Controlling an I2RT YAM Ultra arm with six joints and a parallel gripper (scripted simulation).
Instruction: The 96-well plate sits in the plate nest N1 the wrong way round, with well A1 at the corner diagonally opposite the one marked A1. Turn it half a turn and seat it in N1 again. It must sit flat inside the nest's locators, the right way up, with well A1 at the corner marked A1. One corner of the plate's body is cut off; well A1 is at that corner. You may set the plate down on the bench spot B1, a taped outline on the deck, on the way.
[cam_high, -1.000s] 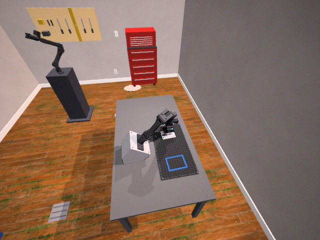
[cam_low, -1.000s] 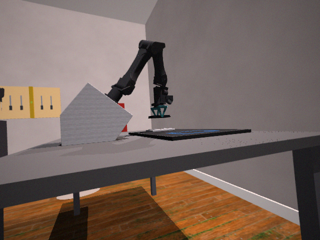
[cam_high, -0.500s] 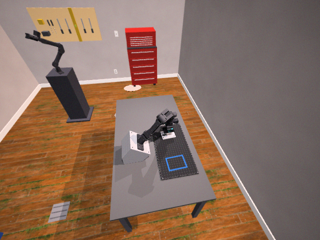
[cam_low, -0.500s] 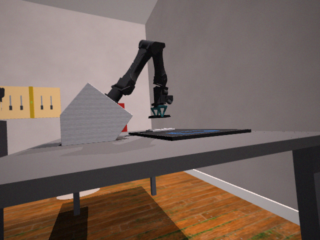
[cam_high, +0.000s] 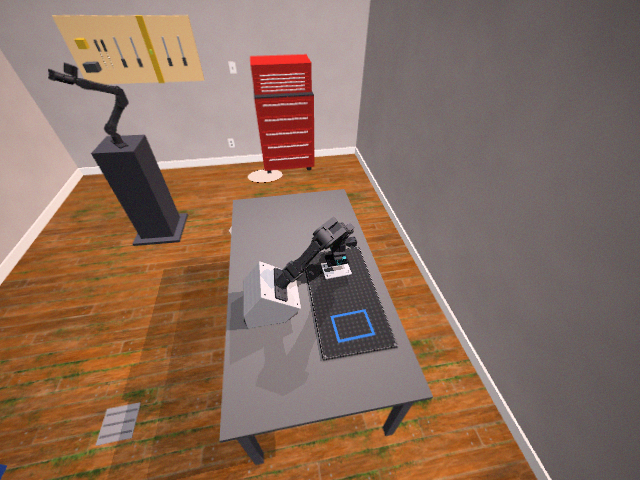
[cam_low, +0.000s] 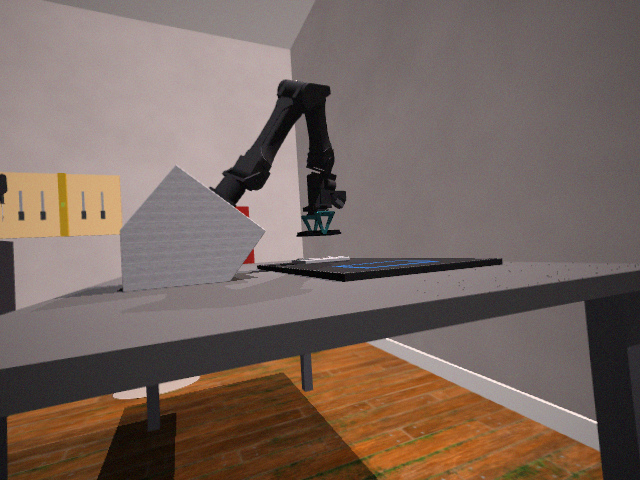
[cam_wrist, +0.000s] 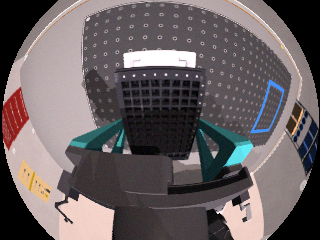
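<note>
My gripper (cam_low: 318, 227) with teal fingers is shut on the dark 96-well plate (cam_wrist: 162, 112) and holds it level in the air, well above the deck. In the side view the plate shows as a thin dark slab (cam_low: 318, 233) under the fingers. The white plate nest N1 (cam_wrist: 163, 60) lies empty on the black deck directly below; it also shows in the overhead view (cam_high: 336, 270) and the side view (cam_low: 320, 259). The blue taped outline B1 (cam_high: 352, 325) lies nearer the deck's front end. The plate's cut corner is not clear to me.
The black perforated deck (cam_high: 351, 304) lies on the grey table. The arm's grey wedge-shaped base (cam_high: 268, 299) stands to the deck's left. A red tool cabinet (cam_high: 283, 111) and another arm on a dark pedestal (cam_high: 136, 186) stand far off on the floor.
</note>
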